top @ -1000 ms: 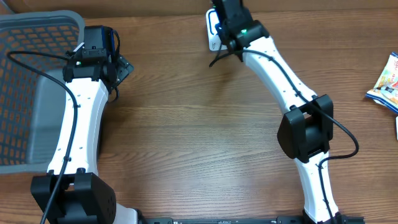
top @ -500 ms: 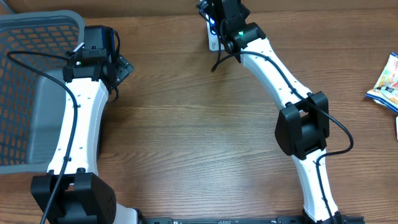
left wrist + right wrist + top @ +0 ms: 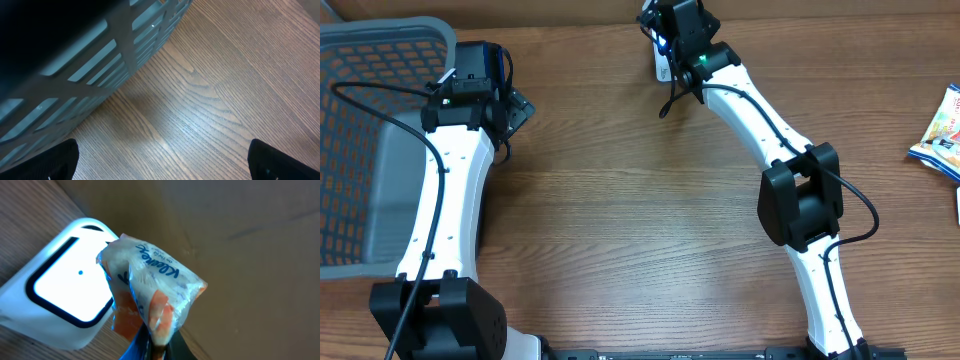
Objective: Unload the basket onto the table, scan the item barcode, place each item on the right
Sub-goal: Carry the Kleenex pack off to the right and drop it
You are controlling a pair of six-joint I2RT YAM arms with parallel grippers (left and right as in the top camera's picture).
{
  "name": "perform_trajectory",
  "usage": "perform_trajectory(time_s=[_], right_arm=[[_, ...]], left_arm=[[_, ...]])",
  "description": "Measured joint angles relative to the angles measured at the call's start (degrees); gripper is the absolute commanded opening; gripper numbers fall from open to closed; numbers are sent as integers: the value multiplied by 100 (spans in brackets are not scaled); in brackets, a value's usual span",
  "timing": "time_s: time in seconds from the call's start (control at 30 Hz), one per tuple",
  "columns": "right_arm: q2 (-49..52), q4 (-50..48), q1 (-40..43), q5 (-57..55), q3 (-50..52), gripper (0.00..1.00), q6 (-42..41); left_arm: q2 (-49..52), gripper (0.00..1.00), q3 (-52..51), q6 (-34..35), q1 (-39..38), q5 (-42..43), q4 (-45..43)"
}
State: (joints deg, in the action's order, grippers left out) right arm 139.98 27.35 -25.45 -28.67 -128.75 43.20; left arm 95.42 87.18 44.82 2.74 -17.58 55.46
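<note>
A: Right gripper [image 3: 157,347], state?

B: Clamped on the packet [image 3: 150,290], pinching its lower end at the bottom centre of the right wrist frame. Nothing shows between the jaws but film.

A: Where is the packet against the scanner [image 3: 60,287]?

B: The packet fans up from the fingers and overlaps the right edge of the lit window. The window lies left of and slightly below the packet's bulk. Touching or just apart: cannot tell from this angle.

A: Long axis?

B: It runs roughly upper left to lower right across the frame, with the printed brand face toward the camera. No barcode is visible on that face, so it may be on the far side. That is a guess only.

A: So the next move turns on what?

B: My judgement is a shift left to centre the packet over the window, plus a wrist roll if no read comes.

A: Left gripper [image 3: 169,162]?

B: Jaws wide apart and holding nothing. It sits beside the basket [image 3: 125,45] at upper left of the overhead frame, well apart from the scanner at top centre. The right arm is the nearer one by far.
</note>
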Motion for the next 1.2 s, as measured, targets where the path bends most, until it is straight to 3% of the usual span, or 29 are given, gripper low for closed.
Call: perform_trajectory(time_s=[0.23, 0.47, 0.67, 0.9, 1.2], right_arm=[[-61, 358, 529, -278, 2, 4, -1191], [-713, 2159, 2015, 299, -59, 4, -3582], [-1364, 3915, 3814, 1351, -245, 4, -5471], [-1412, 5357, 5154, 1886, -195, 4, -6570], [-1403, 5541, 6262, 1978, -195, 4, -7119]], left_arm=[[0, 100, 0, 0, 0, 0, 2], [0, 100, -2, 2, 0, -4, 2], [0, 100, -2, 0, 0, -4, 2], [0, 100, 0, 2, 0, -2, 4], [0, 100, 0, 2, 0, -4, 4]])
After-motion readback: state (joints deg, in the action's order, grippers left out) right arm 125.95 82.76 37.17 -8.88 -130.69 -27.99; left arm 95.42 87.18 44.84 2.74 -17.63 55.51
